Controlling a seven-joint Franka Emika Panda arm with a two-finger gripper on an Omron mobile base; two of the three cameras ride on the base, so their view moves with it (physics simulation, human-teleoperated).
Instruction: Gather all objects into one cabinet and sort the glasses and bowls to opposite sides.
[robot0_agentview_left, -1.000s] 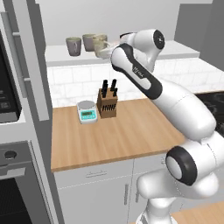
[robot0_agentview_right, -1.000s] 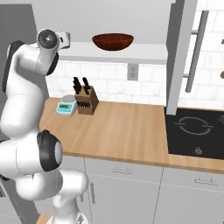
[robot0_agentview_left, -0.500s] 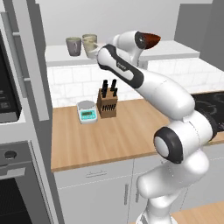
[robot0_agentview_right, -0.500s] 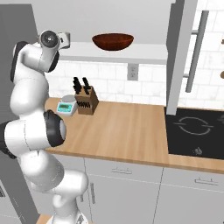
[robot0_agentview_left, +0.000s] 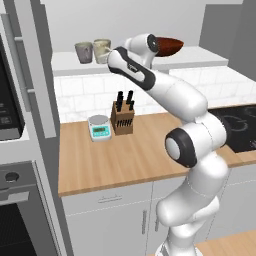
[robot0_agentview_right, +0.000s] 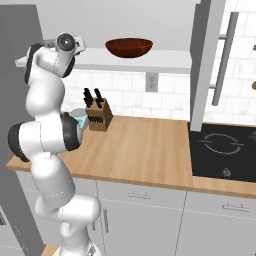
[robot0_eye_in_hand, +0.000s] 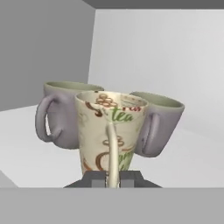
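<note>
Gripper (robot0_eye_in_hand: 113, 178) sitting at cream tea mug (robot0_eye_in_hand: 113, 131) handle, fingers flanking it — clamped or not, can't tell. Two grey mugs (robot0_eye_in_hand: 65, 114) just behind. Ceramic: rigid, light, slick, chippable — handle looking like best hold.

— Base views? Placed behind the arm, left and right of the knife block (robot0_agentview_left: 123, 117), facing forward and down; block (robot0_agentview_right: 97, 115), wooden surface (robot0_agentview_left: 125, 155) and bowl (robot0_agentview_left: 169, 46) common to both.

— Hand view? Pressed close to the cream mug (robot0_eye_in_hand: 113, 131), level, looking into the cabinet (robot0_eye_in_hand: 175, 57), high above the block.
</note>
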